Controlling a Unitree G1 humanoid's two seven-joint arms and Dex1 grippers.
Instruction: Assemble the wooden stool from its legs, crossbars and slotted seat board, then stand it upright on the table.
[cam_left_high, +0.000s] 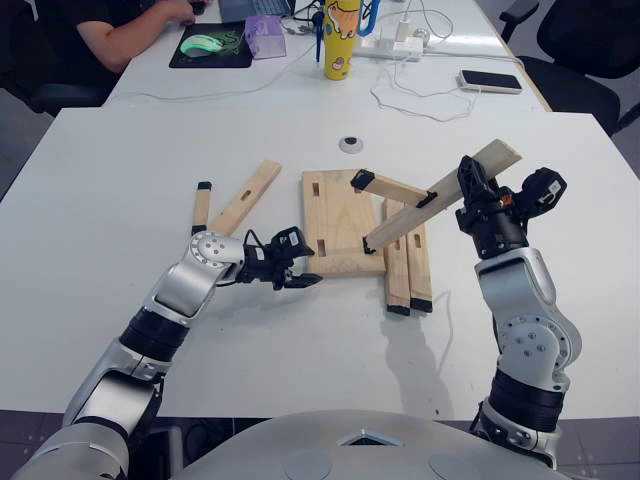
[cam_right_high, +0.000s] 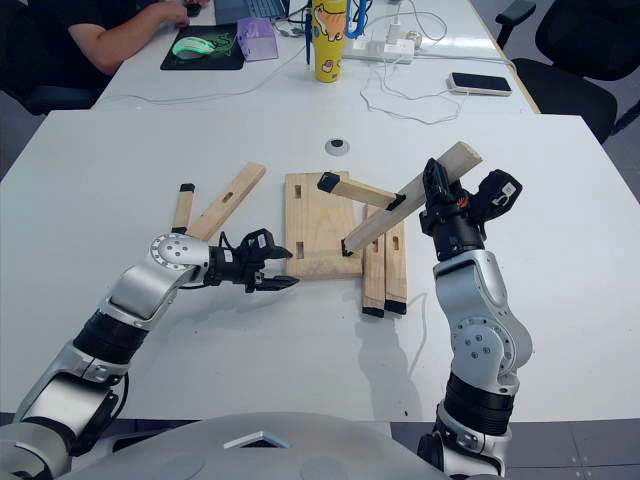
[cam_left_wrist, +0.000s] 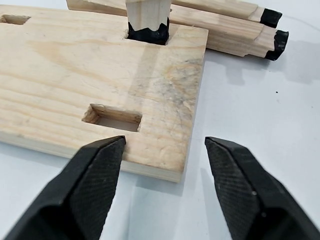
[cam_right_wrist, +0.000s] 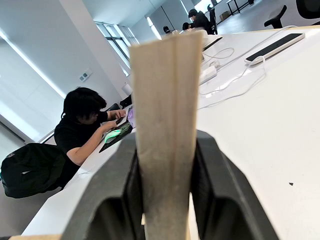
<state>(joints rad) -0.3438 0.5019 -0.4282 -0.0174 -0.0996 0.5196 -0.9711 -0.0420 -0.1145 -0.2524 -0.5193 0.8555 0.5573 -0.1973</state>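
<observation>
Right gripper (cam_left_high: 478, 195) is clamping a tilted leg (cam_left_high: 420, 210), its black tip sitting at a board (cam_left_high: 335, 215) slot; left gripper (cam_left_high: 312, 267) is hovering, fingers apart, at the board's near corner.

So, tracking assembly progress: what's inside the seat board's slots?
The leg held by the right claw has its black tip in the near-right slot; depth is hidden. The near-left slot and far-left slot are empty. The crossbar covers the far-right one.

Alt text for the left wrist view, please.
The left pincer, open, faces a corner of the seat board, which lies flat on the white table. A black-tipped leg stands at the board's far edge; two more legs lie beyond.
</observation>
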